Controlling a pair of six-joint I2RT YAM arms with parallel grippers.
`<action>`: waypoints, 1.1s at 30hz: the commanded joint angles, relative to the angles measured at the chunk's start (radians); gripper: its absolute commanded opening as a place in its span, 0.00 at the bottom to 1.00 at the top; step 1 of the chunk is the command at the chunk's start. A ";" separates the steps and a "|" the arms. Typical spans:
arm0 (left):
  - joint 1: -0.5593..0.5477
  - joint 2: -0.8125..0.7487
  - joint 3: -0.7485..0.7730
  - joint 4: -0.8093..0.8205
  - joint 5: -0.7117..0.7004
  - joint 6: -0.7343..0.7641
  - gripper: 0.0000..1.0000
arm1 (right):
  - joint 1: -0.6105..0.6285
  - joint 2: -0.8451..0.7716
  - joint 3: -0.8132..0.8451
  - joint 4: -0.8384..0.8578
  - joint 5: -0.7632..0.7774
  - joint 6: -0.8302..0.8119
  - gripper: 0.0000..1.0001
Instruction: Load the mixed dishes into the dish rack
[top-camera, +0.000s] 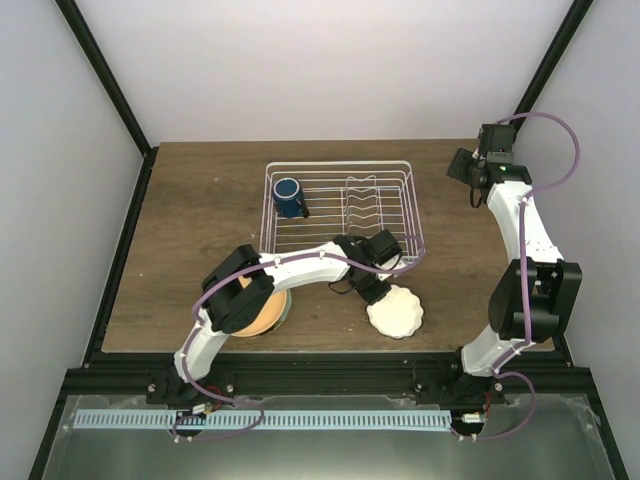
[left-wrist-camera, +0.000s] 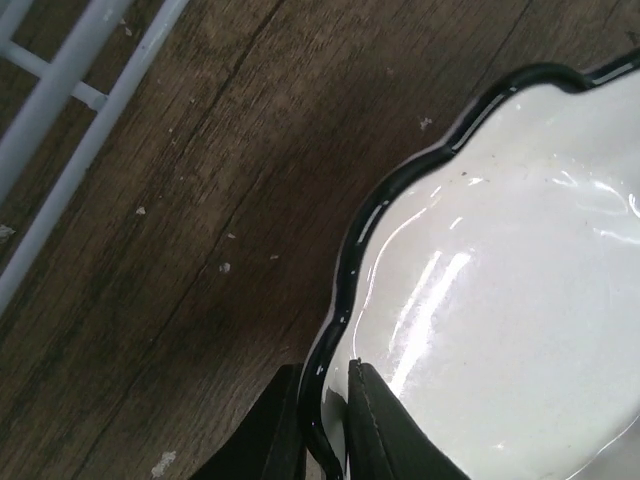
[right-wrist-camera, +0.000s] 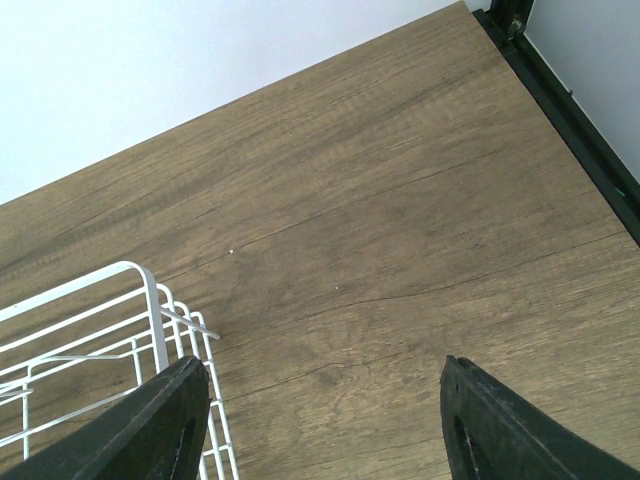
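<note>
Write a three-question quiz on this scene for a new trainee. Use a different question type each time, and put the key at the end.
1. True or false: the dark blue mug sits inside the dish rack.
2. Multiple choice: the left hand is closed on the rim of which item?
A. the dark blue mug
B. the white scalloped dish
C. the dish rack
3. Fill in the blank: the right hand hangs over bare table beside the rack's corner, with its fingers ____ (open or shut).

Key: 1 true; 2 B; 3 open.
</note>
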 joint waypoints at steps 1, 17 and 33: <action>-0.005 -0.042 0.010 -0.035 0.019 0.029 0.11 | -0.009 -0.004 0.037 -0.003 0.013 -0.012 0.64; 0.059 -0.250 0.109 -0.012 0.006 0.087 0.06 | -0.009 0.003 0.064 0.012 -0.164 -0.028 0.98; 0.447 -0.468 0.001 0.039 -0.034 0.142 0.04 | -0.009 0.036 -0.002 0.197 -0.887 -0.060 0.99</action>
